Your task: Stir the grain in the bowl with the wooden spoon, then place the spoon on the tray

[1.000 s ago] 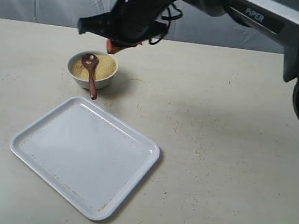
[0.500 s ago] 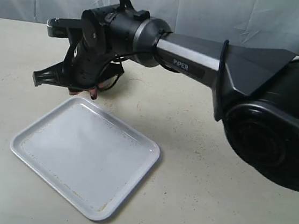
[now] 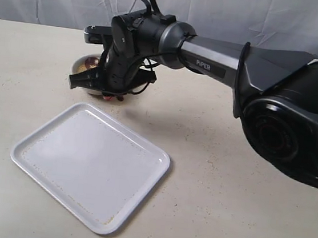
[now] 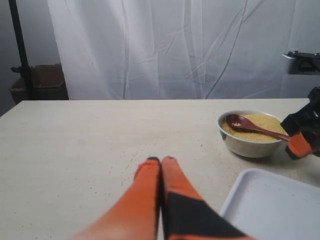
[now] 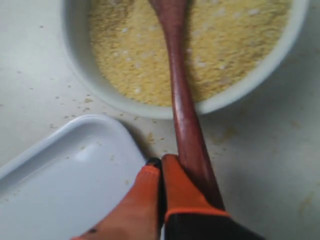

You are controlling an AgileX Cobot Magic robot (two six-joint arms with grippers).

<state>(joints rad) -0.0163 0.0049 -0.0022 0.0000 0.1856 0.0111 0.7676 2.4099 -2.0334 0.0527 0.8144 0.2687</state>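
In the upper left of the exterior view, the wooden spoon (image 5: 185, 100) rests in the grain (image 5: 235, 50). Its handle leans over the bowl (image 5: 80, 65) rim toward the tray (image 5: 65, 170), probably left there for grasping. The right end effector (image 5: 161, 167) is closed and empty, one finger against the handle's side. The left end effector (image 4: 161, 162) is closed on nothing above the tabletop (image 4: 75, 145).

A white curtain (image 4: 175, 45) hangs behind the beige table (image 4: 75, 145), a dark stand (image 4: 20, 50) beside it.
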